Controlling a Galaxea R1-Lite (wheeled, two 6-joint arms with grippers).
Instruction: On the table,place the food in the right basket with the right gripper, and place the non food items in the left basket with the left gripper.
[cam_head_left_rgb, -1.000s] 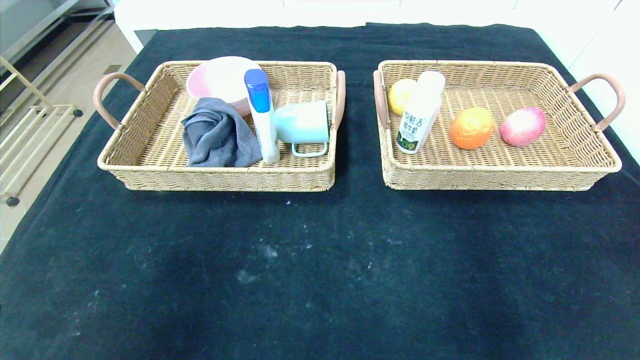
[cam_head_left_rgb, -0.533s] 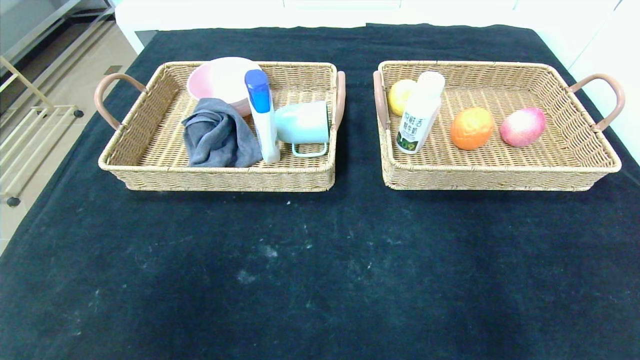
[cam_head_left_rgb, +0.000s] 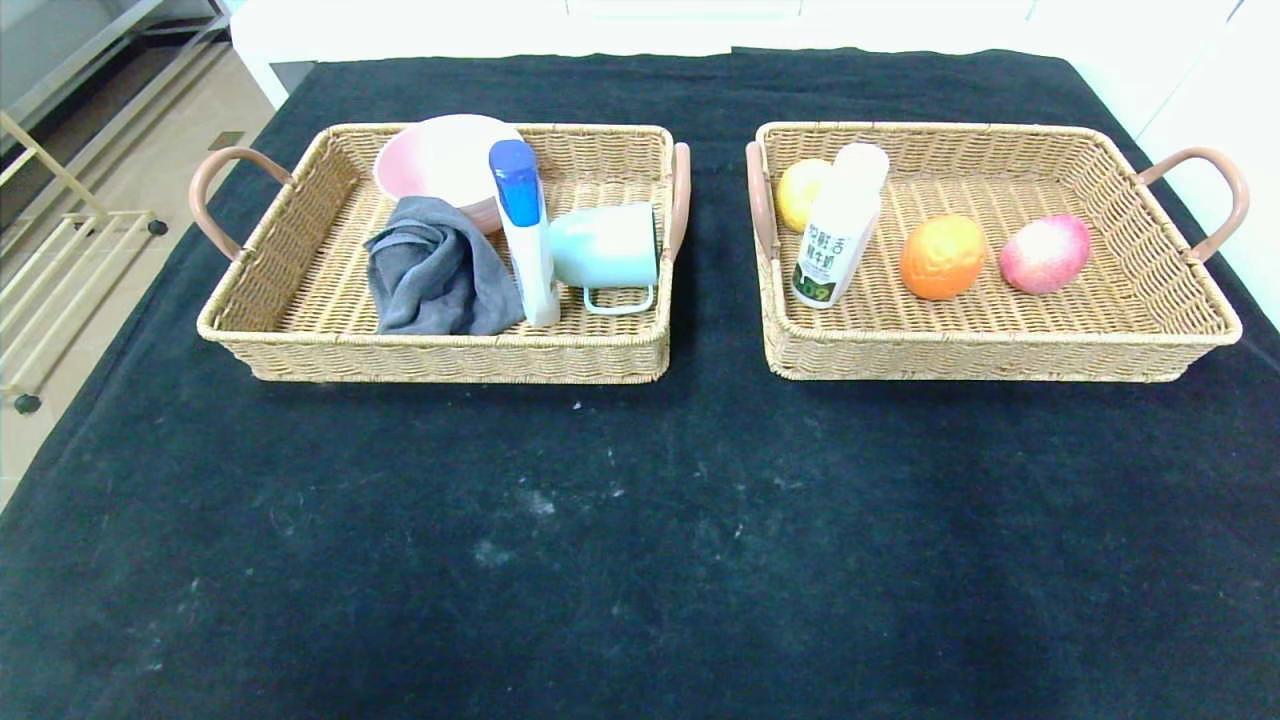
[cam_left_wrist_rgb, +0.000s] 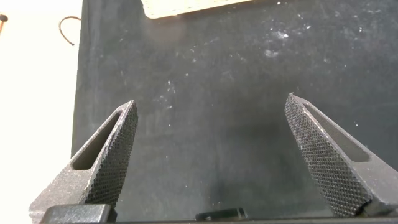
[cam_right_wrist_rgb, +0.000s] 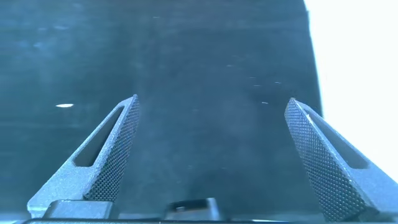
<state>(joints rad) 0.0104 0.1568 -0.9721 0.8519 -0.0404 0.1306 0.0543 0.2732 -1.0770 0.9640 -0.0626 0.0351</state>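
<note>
Hovering over bare table (cam_head_left_rgb: 640, 520) cloth, the left gripper (cam_left_wrist_rgb: 211, 109) and right gripper (cam_right_wrist_rgb: 211, 106) are both spread wide, holding nothing. Beyond them, the food (cam_head_left_rgb: 943, 256) sits in the right basket (cam_head_left_rgb: 1000, 340); the left basket (cam_head_left_rgb: 440, 350) holds the non-food stuff.

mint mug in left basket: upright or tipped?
Tipped. The mug lies on its side in the left basket, handle toward the basket's front wall.
</note>
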